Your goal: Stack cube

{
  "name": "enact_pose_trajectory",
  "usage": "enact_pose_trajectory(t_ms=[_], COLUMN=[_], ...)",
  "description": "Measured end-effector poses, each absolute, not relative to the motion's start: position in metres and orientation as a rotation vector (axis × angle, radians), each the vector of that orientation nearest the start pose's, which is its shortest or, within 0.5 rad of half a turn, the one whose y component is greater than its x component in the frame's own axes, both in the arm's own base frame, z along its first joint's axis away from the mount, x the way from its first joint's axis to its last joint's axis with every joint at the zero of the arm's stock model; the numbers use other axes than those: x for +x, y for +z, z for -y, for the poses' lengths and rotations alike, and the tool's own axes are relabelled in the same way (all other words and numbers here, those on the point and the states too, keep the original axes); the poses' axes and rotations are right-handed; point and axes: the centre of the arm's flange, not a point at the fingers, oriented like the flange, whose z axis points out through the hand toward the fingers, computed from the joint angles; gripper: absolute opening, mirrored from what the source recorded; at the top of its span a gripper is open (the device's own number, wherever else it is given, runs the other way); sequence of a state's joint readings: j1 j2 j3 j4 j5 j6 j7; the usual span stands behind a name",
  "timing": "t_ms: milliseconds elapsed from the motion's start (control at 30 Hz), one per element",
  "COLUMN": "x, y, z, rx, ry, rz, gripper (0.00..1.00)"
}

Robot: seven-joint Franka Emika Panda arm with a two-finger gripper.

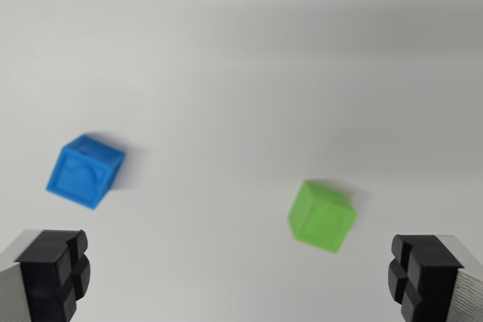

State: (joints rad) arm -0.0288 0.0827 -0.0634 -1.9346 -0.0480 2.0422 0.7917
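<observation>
On the white desk (249,50), toward the wrist view's right, the green cube (321,216) is sitting flat, turned at an angle to the picture's edges. The blue cube (84,171) is lying well apart from it, toward the wrist view's left, likewise rotated. No desk edge or corner is showing, so neither can be placed against one. The end effector (241,277) is hanging above both with its fingers spread wide and nothing between them; only the black pads (56,273) are peeking in at the bottom corners.

The step in hand looks like choosing and approaching one cube. Doing it well is calling for centring the gap over that cube, twisting the wrist so the pads are meeting two flat opposite faces rather than corners, and descending straight. A skewed grip could be spinning the cube or spoiling the stack later.
</observation>
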Motion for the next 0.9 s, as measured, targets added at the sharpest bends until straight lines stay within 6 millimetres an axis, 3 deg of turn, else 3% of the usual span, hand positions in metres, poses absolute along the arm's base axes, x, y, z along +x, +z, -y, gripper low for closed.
enact_pose_trajectory(t_ms=[900], x=[0.566], y=[0.404], z=[0.031], rx=[-2.839], ry=[-0.052], rz=[-1.422], gripper=[1.00])
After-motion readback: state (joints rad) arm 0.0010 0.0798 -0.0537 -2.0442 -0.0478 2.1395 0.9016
